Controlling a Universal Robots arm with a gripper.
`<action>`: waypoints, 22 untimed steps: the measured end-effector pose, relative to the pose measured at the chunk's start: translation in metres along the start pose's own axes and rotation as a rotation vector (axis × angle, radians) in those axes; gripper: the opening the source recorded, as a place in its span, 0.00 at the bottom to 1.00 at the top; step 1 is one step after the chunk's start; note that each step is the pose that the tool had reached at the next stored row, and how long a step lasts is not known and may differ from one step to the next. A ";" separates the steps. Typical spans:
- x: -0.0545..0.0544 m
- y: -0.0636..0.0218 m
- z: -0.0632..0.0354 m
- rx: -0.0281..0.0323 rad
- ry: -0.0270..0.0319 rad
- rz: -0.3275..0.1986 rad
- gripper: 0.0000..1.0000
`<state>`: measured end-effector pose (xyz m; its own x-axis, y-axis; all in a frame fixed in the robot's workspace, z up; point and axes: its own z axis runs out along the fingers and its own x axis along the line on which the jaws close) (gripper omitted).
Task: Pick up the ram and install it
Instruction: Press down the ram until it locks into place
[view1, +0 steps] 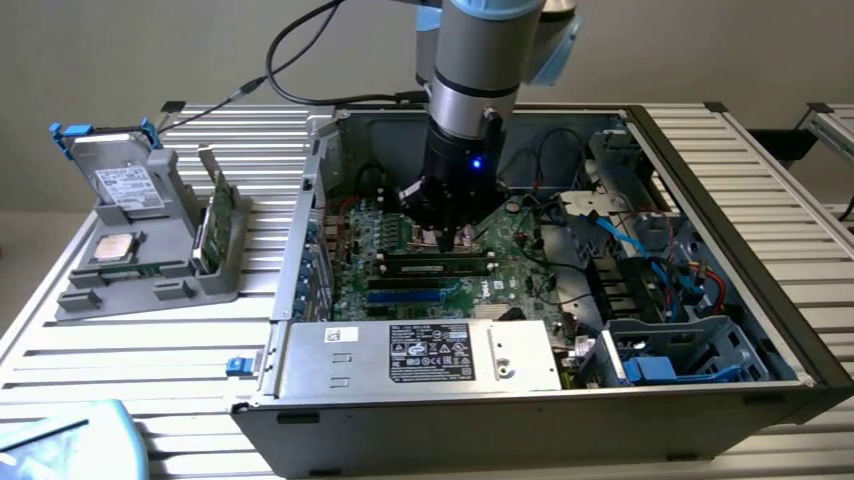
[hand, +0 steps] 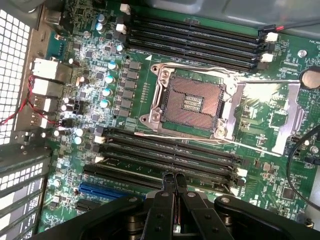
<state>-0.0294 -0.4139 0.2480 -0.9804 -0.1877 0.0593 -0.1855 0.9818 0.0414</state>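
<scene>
— Where is the ram?

— One long, thin green circuit-board stick (view1: 434, 265) lies level in a black slot on the green motherboard (view1: 514, 250). That is at the centre of the exterior view, inside the open grey computer case (view1: 534, 430).

— And the jaws?

— Drawn together. The two black fingers (hand: 162, 210) sit side by side with hardly a gap and nothing visible between them. They hang just over the stick; I cannot tell if they touch it.

— What else is on the board?

— One empty square processor socket (hand: 192, 102), with two banks of four black slots, one by the fingers (hand: 170, 150) and one beyond the socket (hand: 195, 42).

— Outside the case?

— On the slatted metal table (view1: 160, 350), at the exterior view's left, is one grey holder (view1: 147, 270). It carries one square silver chip (view1: 118, 247) and one wide green card (view1: 214, 225) on edge.
</scene>
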 end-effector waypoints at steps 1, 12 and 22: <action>0.000 0.0001 -0.0003 -0.0001 -0.0001 0.003 0.11; 0.014 -0.0014 -0.0044 -0.0002 -0.0001 0.009 0.11; 0.014 -0.0023 -0.0055 0.0053 -0.0015 0.081 0.11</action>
<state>-0.0426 -0.4190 0.2542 -0.9924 -0.1073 0.0608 -0.1055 0.9939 0.0312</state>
